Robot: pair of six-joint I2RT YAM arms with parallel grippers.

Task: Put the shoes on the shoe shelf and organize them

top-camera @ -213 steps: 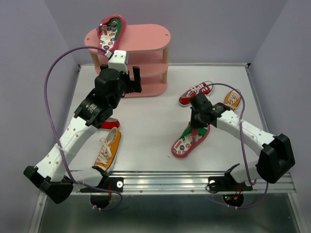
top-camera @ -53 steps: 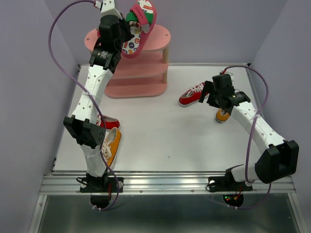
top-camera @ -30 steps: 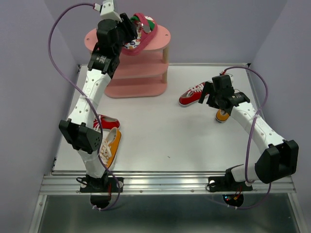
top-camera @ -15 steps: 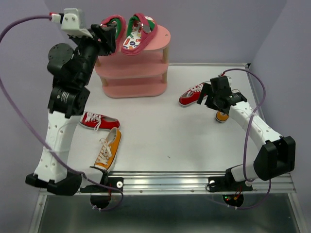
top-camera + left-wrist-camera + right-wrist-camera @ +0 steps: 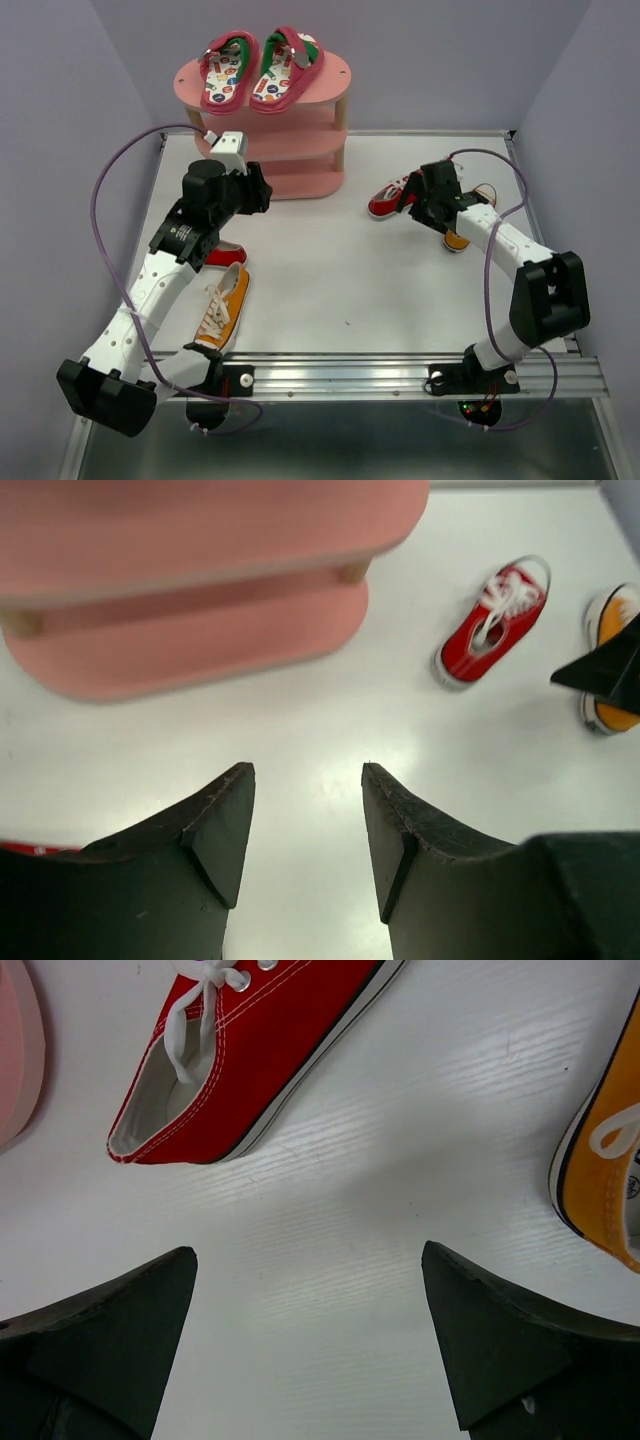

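Our left claw (image 5: pixel 305 780) hangs parted and empty; our right claw (image 5: pixel 310 1260) gapes over the worktop (image 5: pixel 330 260) beside a red sneaker (image 5: pixel 250 1050). The flip-flops (image 5: pixel 258 72) sit paired atop the shoe shelf (image 5: pixel 335 72) — one pair done, we judge, four sneakers (image 5: pixel 222 305) to go.

We had our left arm (image 5: pixel 150 290) bent and reaching forward, its left gripper (image 5: pixel 305 780) parted a little and empty, while our right arm (image 5: pixel 500 237) folded at the elbow, right gripper (image 5: pixel 308 1255) gaping wide and empty.
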